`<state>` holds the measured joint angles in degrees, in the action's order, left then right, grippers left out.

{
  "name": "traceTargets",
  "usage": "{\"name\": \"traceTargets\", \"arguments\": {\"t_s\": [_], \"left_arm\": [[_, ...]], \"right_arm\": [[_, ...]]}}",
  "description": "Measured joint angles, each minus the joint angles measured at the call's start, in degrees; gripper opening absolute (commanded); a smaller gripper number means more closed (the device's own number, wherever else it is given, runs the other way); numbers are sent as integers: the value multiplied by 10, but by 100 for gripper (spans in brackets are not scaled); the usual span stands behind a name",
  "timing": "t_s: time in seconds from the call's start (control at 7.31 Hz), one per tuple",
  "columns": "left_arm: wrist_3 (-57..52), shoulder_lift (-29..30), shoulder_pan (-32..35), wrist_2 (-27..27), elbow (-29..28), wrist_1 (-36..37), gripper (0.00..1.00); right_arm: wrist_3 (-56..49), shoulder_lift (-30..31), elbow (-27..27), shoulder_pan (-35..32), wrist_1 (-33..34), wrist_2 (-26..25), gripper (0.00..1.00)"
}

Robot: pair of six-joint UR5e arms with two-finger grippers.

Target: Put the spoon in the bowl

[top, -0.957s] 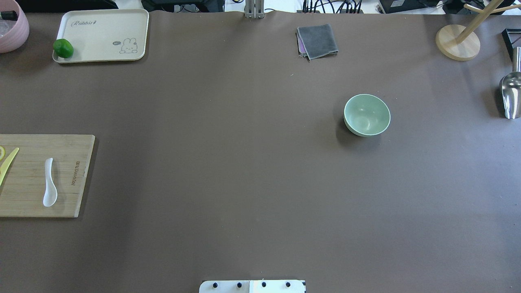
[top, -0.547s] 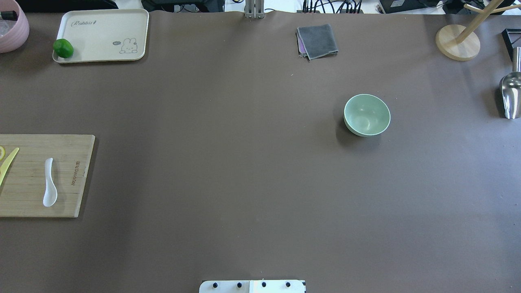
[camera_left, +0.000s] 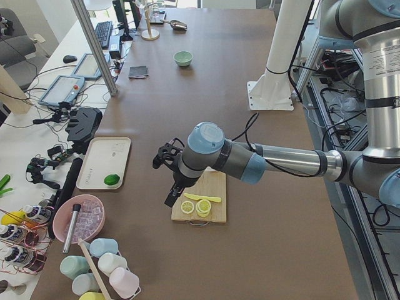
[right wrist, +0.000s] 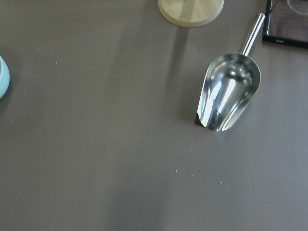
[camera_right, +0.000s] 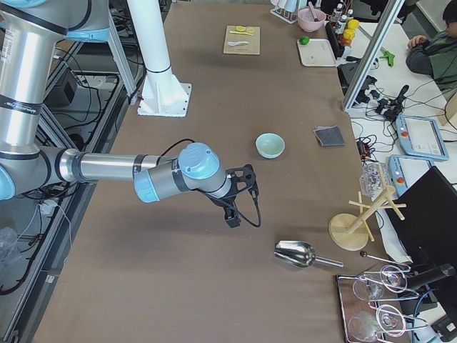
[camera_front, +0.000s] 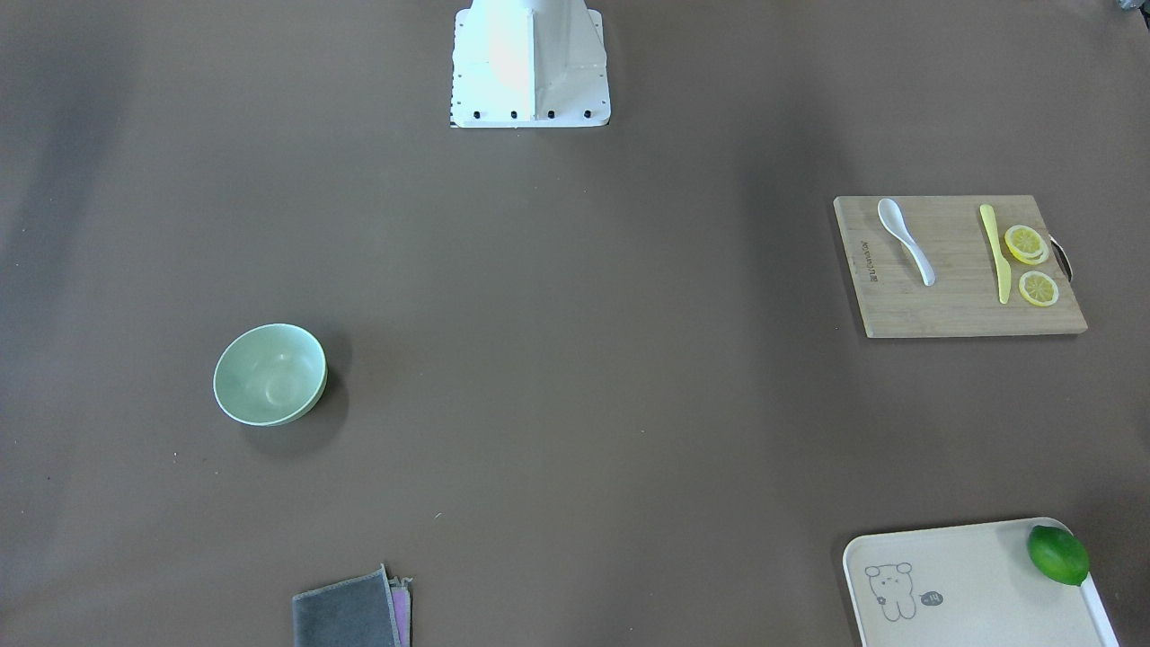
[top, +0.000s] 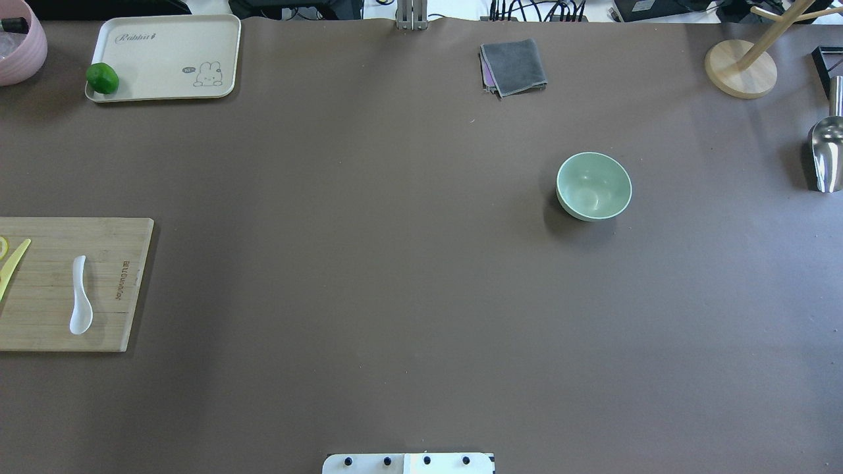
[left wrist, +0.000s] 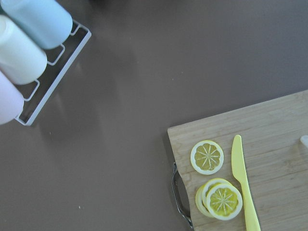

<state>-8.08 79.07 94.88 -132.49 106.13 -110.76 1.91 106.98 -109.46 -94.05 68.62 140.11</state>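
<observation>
The white spoon lies on a wooden cutting board at the table's left edge, scoop toward the robot; it also shows in the front view. The mint-green bowl stands empty right of centre, far from the spoon, and shows in the front view. My left gripper hangs above the board's outer end, seen only in the left side view. My right gripper hovers over bare table robot-side of the bowl, seen only in the right side view. I cannot tell whether either is open or shut.
A yellow knife and lemon slices share the board. A cream tray with a lime, a grey cloth, a metal scoop, a wooden stand and a pink bowl line the edges.
</observation>
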Motion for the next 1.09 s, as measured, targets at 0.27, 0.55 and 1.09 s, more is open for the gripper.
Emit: {"name": "traceTargets", "arguments": {"t_s": [0.27, 0.55, 1.09], "left_arm": [[80, 9, 1, -2, -15, -56, 98], [118, 2, -4, -15, -41, -149, 98], [142, 2, -14, -73, -53, -186, 98]], "right_arm": [[83, -49, 6, 35, -5, -7, 100], [264, -114, 13, 137, -10, -64, 100], [602, -234, 61, 399, -67, -275, 96]]}}
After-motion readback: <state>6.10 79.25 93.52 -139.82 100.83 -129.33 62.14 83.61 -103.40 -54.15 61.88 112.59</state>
